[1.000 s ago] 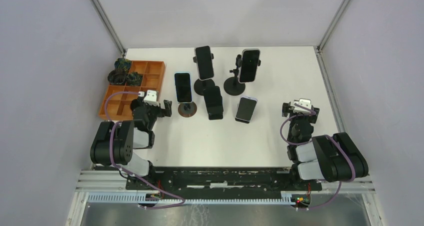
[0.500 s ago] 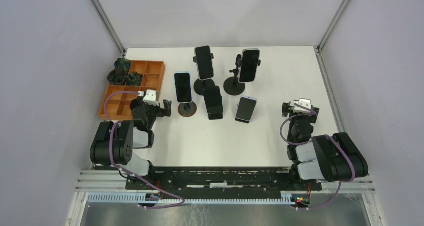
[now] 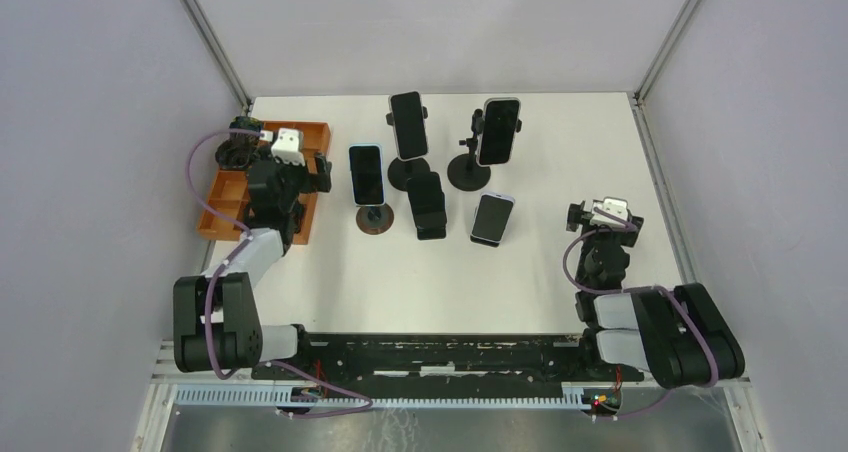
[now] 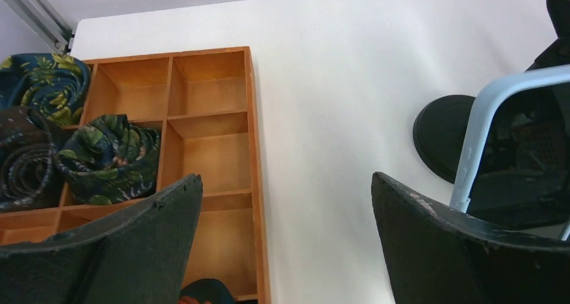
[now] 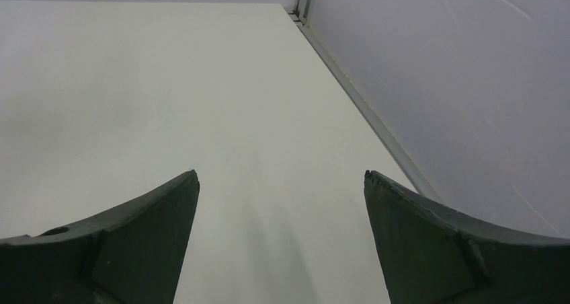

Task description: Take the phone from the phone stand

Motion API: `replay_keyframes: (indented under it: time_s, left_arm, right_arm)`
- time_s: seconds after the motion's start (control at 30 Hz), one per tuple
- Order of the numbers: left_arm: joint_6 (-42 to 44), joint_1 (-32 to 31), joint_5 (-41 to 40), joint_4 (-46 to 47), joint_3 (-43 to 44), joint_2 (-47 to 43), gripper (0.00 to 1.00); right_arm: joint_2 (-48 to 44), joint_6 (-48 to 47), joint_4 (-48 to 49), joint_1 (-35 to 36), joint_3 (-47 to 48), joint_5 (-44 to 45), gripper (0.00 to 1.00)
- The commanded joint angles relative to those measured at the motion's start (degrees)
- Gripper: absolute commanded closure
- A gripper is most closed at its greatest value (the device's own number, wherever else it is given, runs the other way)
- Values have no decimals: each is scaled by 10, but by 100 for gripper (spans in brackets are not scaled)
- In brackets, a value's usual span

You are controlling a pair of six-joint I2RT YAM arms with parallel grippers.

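Several phones stand on stands mid-table. The nearest to my left gripper (image 3: 306,173) is a light-blue-edged phone (image 3: 366,173) on a round-based phone stand (image 3: 375,218). In the left wrist view that phone (image 4: 517,149) fills the right edge, just beyond my right fingertip (image 4: 403,203). My left gripper (image 4: 286,177) hangs open over the seam between the orange tray and the table, holding nothing. My right gripper (image 3: 603,218) rests open near the table's right side; its wrist view shows my right gripper (image 5: 282,175) with only bare tabletop between the fingers.
An orange compartment tray (image 3: 303,132) sits at the left, with rolled patterned ties (image 4: 107,156) in its far cells. More phones stand on stands behind (image 3: 408,125), (image 3: 499,130) and beside (image 3: 427,200), (image 3: 492,217). A black round base (image 4: 440,136) lies past the nearest phone.
My left arm has stretched away from its base, carrying the open gripper up alongside the orange tray, level with the nearest phone. The right arm barely shifted.
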Motion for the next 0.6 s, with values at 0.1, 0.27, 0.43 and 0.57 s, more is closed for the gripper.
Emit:
replay_keyframes:
  time_s: [0.1, 0.27, 0.43, 0.57]
  left_arm:
    - [58, 36, 76, -305, 135, -17, 0]
    - [92, 58, 126, -423, 205, -21, 0]
    - [124, 62, 192, -517, 260, -12, 0]
    - [143, 63, 276, -570, 279, 7, 0]
  right_arm:
    - [-130, 43, -188, 6, -17, 57, 2]
    - [-212, 111, -416, 7, 78, 66, 2]
    - [-271, 175, -579, 7, 150, -15, 2]
    - [-326, 372, -674, 7, 174, -55, 2]
